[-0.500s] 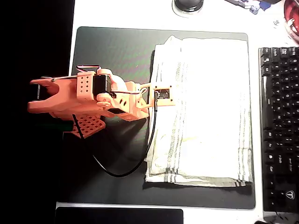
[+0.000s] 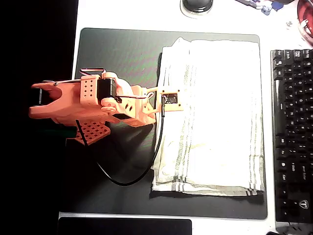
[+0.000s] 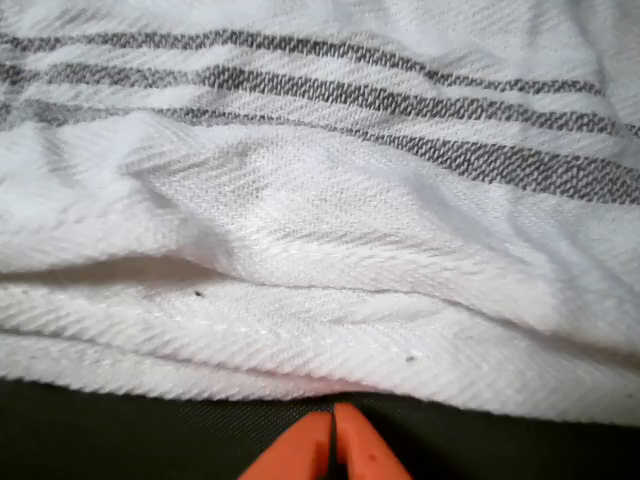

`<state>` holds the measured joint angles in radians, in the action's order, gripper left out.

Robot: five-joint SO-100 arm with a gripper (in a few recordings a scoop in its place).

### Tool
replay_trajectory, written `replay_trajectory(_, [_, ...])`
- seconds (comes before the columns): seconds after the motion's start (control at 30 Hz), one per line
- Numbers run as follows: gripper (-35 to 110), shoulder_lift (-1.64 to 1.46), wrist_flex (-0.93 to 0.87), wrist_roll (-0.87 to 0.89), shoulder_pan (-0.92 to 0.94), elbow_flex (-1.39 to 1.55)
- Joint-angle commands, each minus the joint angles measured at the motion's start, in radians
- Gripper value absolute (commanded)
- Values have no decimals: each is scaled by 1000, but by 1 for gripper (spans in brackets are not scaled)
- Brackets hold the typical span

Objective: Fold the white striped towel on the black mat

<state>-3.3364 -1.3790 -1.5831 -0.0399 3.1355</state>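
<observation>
The white bench point(image 2: 122, 14) carries the black mat point(image 2: 117, 49), which lies flat and takes up most of the overhead view. The white striped towel point(image 2: 215, 117) rests on the right half of the mat, already doubled over, its layered fold edge running down its left side and thin stripe bands showing near that edge and along the right and near edges. The orange arm point(image 2: 93, 105) reaches in from the left above the bare part of the mat, its tip at the towel's left edge. A black keyboard point(image 2: 292, 132) sits on the bench right of the mat. A black cable point(image 2: 146, 166) loops from the arm across the mat. In the wrist view the orange fingers point(image 3: 333, 445) are pressed together, holding nothing, just short of the towel's stacked edge.
</observation>
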Motion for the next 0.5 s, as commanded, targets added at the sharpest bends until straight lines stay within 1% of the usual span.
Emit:
replay_trajectory(0.0, [0, -21, -2, -9, -11, 21])
replay_trajectory(0.13, [0, 26, 63, -20, -5, 5])
replay_trajectory(0.47, [0, 247, 25, 46, -107, -268])
